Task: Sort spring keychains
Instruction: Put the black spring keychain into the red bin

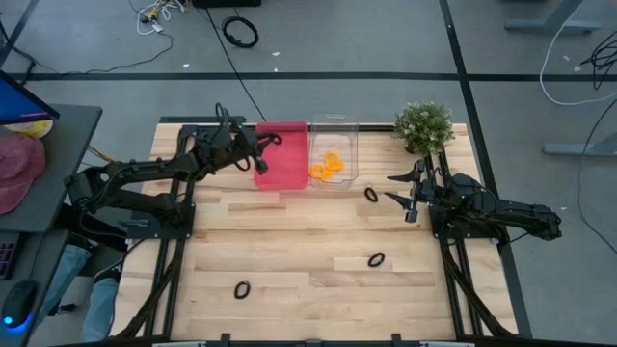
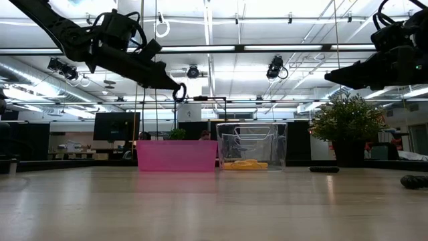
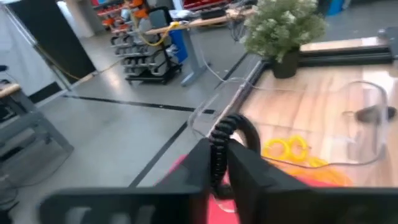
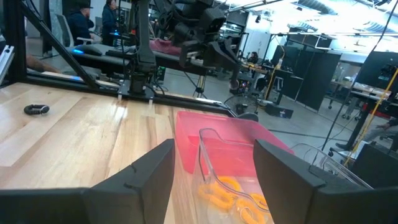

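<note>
Clamped on a black spring keychain (image 1: 271, 140), my left gripper (image 1: 258, 146) hung over the pink bin (image 1: 281, 178) in the high view, while my right gripper (image 1: 405, 189) waited with fingers wide apart near the plant (image 1: 424, 125). Orange keychains (image 1: 327, 165) already lay in the clear bin (image 1: 334, 130); three black ones (image 1: 371, 194) remained loose on the table (image 1: 308, 241), so I judged the sort roughly halfway. From the low view, the coil dangled above the pink bin's rim. Through the left wrist view, the loop (image 3: 231, 126) sat pinched between my fingers.
</note>
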{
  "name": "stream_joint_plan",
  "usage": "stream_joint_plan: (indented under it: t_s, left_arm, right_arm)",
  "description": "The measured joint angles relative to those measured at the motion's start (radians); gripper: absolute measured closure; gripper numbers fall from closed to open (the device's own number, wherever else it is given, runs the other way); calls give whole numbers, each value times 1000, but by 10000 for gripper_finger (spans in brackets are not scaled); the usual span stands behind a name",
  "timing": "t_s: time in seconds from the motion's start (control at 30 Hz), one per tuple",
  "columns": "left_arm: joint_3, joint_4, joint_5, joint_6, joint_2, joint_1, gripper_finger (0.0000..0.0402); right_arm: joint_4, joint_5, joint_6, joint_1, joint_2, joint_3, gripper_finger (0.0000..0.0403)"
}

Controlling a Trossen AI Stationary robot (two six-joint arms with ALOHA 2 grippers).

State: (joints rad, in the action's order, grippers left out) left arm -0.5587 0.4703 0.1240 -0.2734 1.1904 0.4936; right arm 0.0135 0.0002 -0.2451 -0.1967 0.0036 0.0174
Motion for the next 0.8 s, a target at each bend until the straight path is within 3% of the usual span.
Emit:
stream_joint_plan:
  t_s: [0.17,0.3,0.67,0.8]
  left_arm:
    - [0,14,-8,13,0,-1,382]
    - [0,19,-5,52,0,7,356]
    - [0,18,-4,52,0,8,143]
    - [0,19,10,52,0,8,96]
  right_arm:
    - [0,0,0,0,0,0,182]
    - [0,0,0,0,0,0,182]
    - [0,0,0,0,0,0,182]
    - [0,0,0,0,0,0,182]
